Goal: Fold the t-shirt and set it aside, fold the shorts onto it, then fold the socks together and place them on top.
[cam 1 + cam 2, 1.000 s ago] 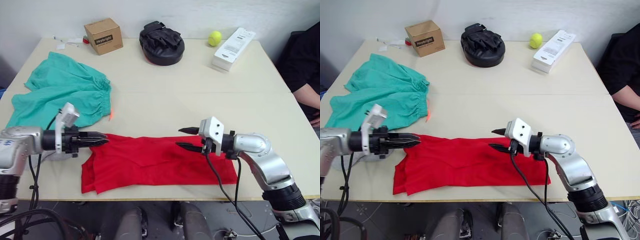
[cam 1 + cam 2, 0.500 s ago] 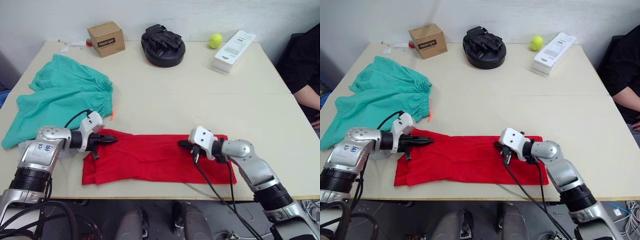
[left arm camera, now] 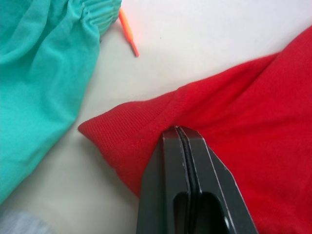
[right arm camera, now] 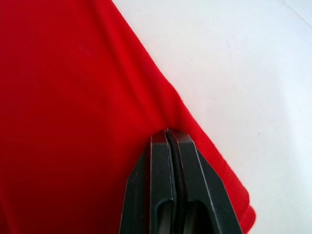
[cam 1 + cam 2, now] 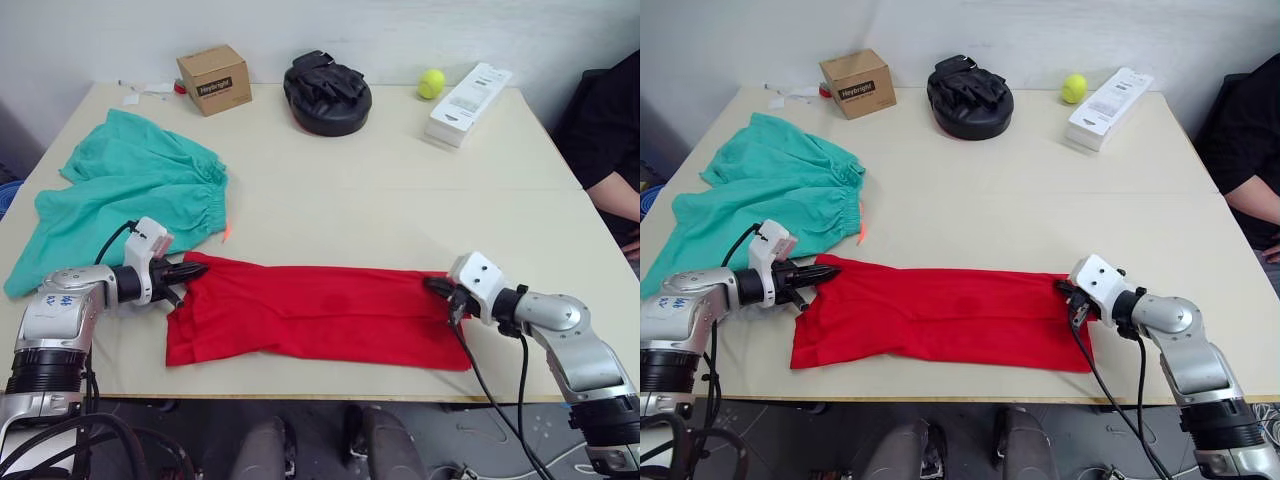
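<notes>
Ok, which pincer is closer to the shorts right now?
Left. The left pincer is shut on the t-shirt at its left end, right beside the shorts. The right pincer is clamped on the t-shirt's far right end, well away from them.

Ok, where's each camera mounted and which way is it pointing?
Head eyes: on the head, looking forward and down over the table; both arms show, left hand, right hand.
Left wrist: along its shut fingers on the t-shirt corner, shorts beside.
Right wrist: along its shut fingers on the t-shirt's opposite edge.
All share the t-shirt.
</notes>
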You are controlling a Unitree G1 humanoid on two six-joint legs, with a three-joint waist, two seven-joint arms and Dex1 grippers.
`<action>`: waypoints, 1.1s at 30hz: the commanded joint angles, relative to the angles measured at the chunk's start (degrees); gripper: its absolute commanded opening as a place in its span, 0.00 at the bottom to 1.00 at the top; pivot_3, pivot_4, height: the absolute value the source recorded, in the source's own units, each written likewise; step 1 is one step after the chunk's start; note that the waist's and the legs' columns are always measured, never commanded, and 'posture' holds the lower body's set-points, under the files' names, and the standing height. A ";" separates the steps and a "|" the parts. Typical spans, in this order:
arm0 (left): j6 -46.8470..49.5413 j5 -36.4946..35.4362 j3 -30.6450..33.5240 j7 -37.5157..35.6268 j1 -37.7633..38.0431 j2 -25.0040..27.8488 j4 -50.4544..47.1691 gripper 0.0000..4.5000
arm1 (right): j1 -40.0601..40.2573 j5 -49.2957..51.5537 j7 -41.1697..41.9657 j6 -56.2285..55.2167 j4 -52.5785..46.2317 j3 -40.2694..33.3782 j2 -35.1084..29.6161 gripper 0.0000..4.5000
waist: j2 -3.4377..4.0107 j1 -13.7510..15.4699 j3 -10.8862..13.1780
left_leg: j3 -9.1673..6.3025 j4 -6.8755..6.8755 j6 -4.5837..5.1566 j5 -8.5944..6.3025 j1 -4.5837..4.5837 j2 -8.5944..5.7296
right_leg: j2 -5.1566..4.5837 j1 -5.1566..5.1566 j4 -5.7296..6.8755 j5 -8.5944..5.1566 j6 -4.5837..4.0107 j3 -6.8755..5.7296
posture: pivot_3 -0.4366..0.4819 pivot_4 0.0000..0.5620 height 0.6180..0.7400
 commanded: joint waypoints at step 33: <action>-14.94 7.09 -1.00 7.48 -6.01 -3.02 11.14 0.00 | 3.41 -2.64 -3.27 -1.66 -0.13 -4.18 -2.52 0.01 | -0.09 -0.83 -0.09 | -0.08 -0.13 -0.04 0.01 0.19 0.02 | 0.00 0.19 -0.08 0.00 -0.01 -0.10 | 0.48 0.27 1.00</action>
